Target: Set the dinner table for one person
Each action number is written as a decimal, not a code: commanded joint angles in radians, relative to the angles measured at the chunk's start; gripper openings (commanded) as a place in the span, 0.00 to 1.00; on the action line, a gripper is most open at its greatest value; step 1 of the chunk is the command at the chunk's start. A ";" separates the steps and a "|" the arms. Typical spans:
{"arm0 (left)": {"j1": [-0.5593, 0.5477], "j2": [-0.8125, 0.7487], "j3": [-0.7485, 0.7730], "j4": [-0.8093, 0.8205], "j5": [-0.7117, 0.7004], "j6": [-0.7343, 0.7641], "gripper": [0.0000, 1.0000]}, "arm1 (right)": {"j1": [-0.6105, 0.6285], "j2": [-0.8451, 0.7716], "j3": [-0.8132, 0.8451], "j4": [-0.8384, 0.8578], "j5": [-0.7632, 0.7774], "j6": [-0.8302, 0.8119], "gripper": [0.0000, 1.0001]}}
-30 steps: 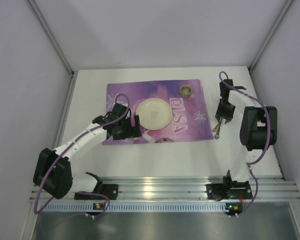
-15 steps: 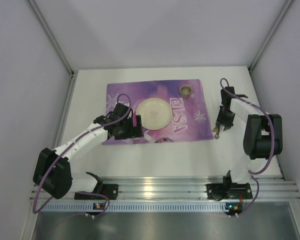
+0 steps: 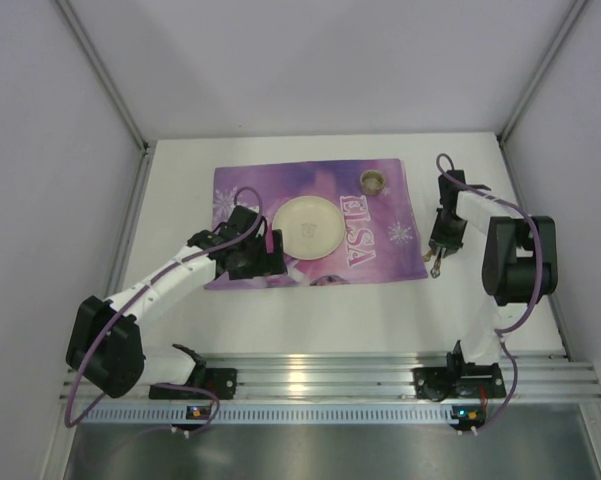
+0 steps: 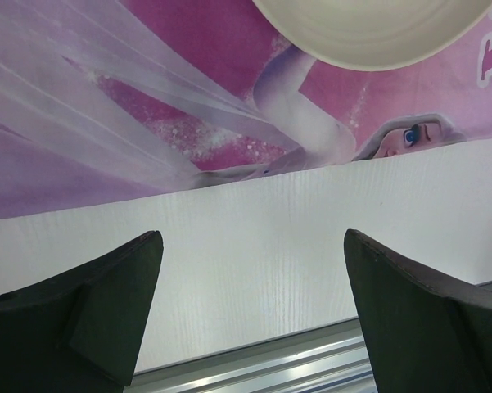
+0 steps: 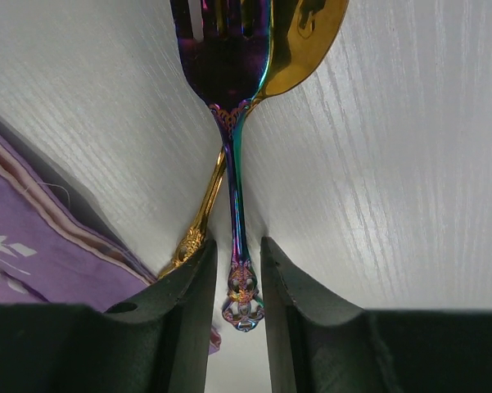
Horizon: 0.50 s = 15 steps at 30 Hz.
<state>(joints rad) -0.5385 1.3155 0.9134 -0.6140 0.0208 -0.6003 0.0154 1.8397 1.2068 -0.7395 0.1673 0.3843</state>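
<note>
The white dinner table (image 3: 310, 310) carries a purple ELSA placemat (image 3: 250, 190) with a cream plate (image 3: 306, 224) on it. My left gripper (image 3: 270, 255) is open and empty, low over the placemat's near edge beside the plate; the left wrist view (image 4: 254, 246) shows its jaws wide apart over the table (image 4: 311, 205). An iridescent fork (image 5: 229, 82) and a gold spoon (image 5: 307, 33) lie crossed on the table right of the placemat (image 3: 434, 265). My right gripper (image 5: 238, 254) is closing around the fork's handle end; in the top view it (image 3: 440, 248) is just above the cutlery.
A small gold-rimmed cup (image 3: 373, 181) stands at the placemat's far right corner. The placemat's edge (image 5: 33, 237) lies just left of my right fingers. The plate's rim (image 4: 368, 33) shows in the left wrist view. Walls enclose the table on three sides; the metal rail (image 3: 330, 385) runs along the near edge.
My right gripper has come down and slightly nearer over the cutlery while its arm's elbow shifted. The left arm has barely moved.
</note>
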 commanded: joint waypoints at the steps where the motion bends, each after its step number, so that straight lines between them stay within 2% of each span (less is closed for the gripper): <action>1: -0.005 -0.025 0.030 -0.015 -0.044 -0.007 0.97 | 0.003 0.036 0.000 0.035 0.041 -0.012 0.29; 7: -0.006 -0.010 0.042 -0.016 -0.042 -0.009 0.97 | -0.042 0.058 0.002 0.051 0.024 -0.010 0.22; 10: -0.008 0.001 0.054 -0.015 -0.042 -0.003 0.97 | -0.042 0.081 0.020 0.048 0.017 -0.013 0.09; 11: -0.009 0.008 0.059 -0.018 -0.044 -0.003 0.97 | -0.042 0.085 0.025 0.049 0.017 -0.013 0.00; 15: -0.015 0.022 0.088 -0.026 -0.048 0.004 0.97 | -0.042 0.063 0.017 0.058 0.018 -0.016 0.00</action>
<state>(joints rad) -0.5457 1.3289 0.9485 -0.6327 -0.0132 -0.6006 -0.0135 1.8648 1.2377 -0.7464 0.1604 0.3759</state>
